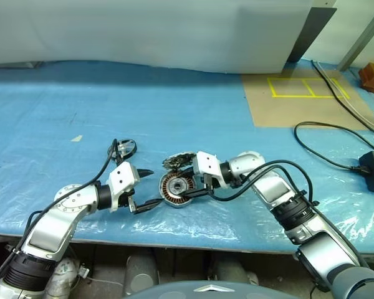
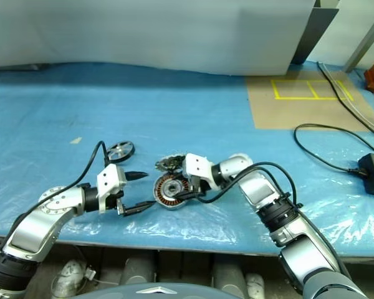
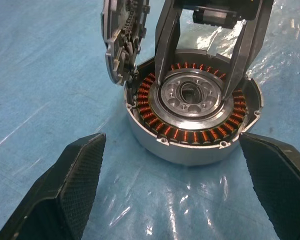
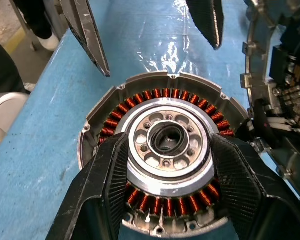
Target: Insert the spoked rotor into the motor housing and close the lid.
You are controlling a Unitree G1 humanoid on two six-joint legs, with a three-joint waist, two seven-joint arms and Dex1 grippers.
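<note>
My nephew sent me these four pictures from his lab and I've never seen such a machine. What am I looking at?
It is a two-armed robot working at a table covered in blue plastic sheet. Two pictures look down from its head; two are close-ups from cameras on its wrists. Between the arms sits the motor housing, a round metal puck ringed with copper windings. Its lid stands tilted at the far edge. The spoked rotor, a small dark wheel, lies apart on the sheet. The left gripper waits open beside the housing. The right gripper has its fingers either side of the central hub, jaws apart; nothing is lifted.
</note>
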